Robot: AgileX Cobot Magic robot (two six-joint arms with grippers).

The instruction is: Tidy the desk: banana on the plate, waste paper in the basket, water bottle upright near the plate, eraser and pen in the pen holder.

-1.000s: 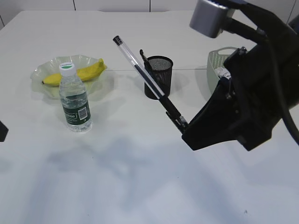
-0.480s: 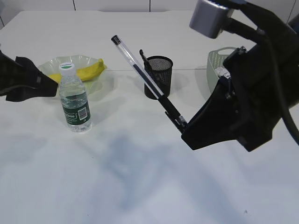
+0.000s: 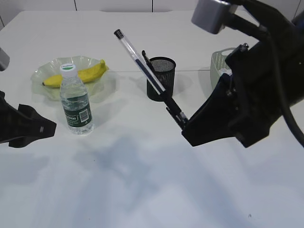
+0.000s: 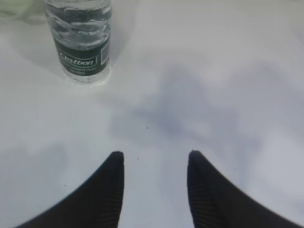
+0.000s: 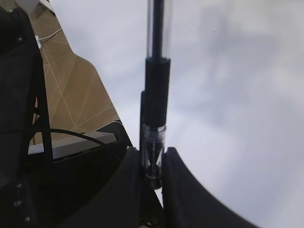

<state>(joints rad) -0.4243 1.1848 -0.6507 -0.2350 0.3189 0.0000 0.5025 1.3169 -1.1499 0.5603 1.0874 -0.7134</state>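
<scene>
- Since half a second ago my left claw (image 3: pixel 45 127) has moved from beside the plate (image 3: pixel 40 83) to a spot well above the desk (image 3: pixel 142 180), in front and to the left of the water bottle (image 3: pixel 76 102).
- My left claw's jaws stand partly apart with nothing between them.
- My right claw (image 3: pixel 184 124) is pinched on the pen (image 3: pixel 147 73) near its tip, and the pen slants up and to the left in front of the pen holder (image 3: pixel 161 76).
- On the plate lies the banana (image 3: pixel 85 74).
- Upright just in front of the plate stands the bottle.
- My right arm partly hides the basket (image 3: pixel 219 64).
</scene>
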